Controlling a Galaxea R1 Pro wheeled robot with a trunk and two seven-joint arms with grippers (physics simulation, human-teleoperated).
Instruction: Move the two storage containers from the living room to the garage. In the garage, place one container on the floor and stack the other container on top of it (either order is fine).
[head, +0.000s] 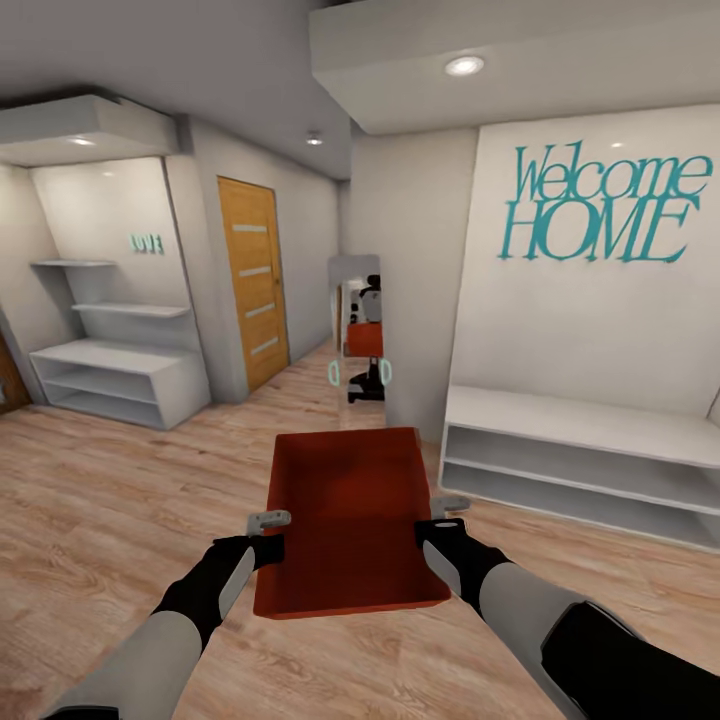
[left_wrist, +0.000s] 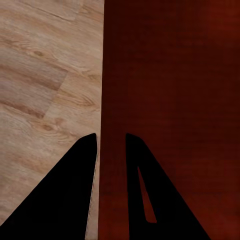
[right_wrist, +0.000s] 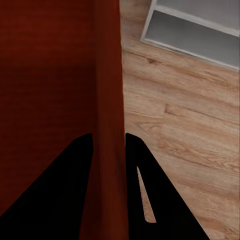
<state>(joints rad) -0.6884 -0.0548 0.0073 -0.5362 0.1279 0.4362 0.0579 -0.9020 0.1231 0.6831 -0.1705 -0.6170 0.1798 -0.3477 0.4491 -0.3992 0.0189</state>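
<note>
hallway, wood floor | container (head: 350, 520) pinched between left gripper (head: 268, 520) and right gripper (head: 448, 506) walls | garage, stacking ahead of me

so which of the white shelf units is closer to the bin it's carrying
The low white bench shelf under the "Welcome HOME" lettering, on the robot's right. The storage container is held near it; the other shelf unit stands farther off, beside the wooden door.

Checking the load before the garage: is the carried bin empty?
Empty: the head view shows the bin's bare red bottom.
</note>
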